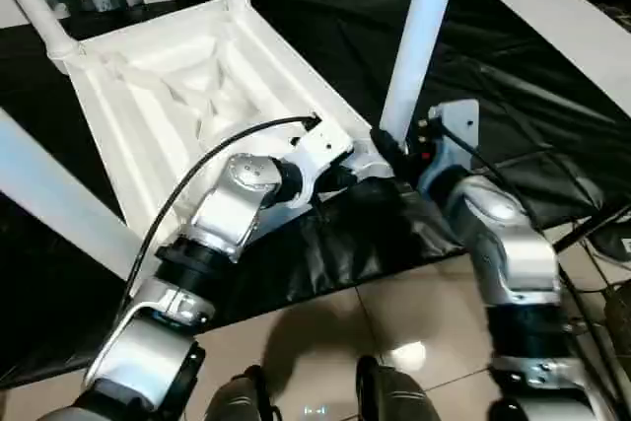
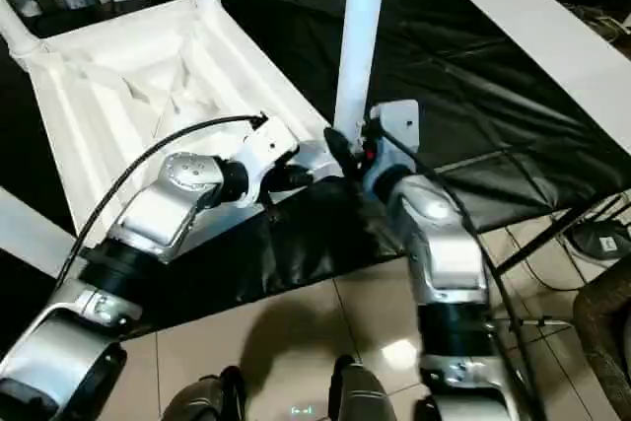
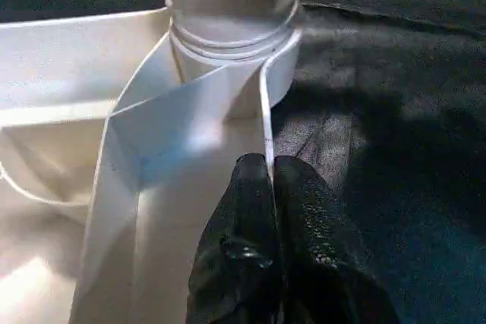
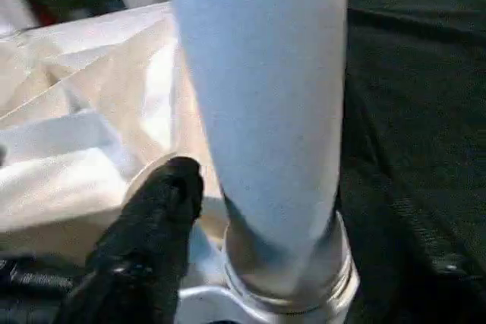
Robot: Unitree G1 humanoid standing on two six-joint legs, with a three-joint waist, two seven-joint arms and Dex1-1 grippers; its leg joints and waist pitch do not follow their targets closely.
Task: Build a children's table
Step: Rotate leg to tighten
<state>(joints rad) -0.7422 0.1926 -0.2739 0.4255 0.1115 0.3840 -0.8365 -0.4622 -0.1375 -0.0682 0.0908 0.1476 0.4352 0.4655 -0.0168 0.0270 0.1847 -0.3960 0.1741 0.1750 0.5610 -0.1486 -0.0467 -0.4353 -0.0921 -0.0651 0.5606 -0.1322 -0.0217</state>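
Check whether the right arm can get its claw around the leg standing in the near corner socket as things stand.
Probably yes: the right claw sits at the base of the leg, one black finger beside it, nothing between.

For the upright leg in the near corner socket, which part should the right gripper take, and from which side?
Probably low on the leg, just above its corner socket. The round shaft is widest and best braced there. Come level from the robot's right, over the black sheet, as the right gripper stands now. The table top and the left gripper, pinched on its rim, fill the other side.
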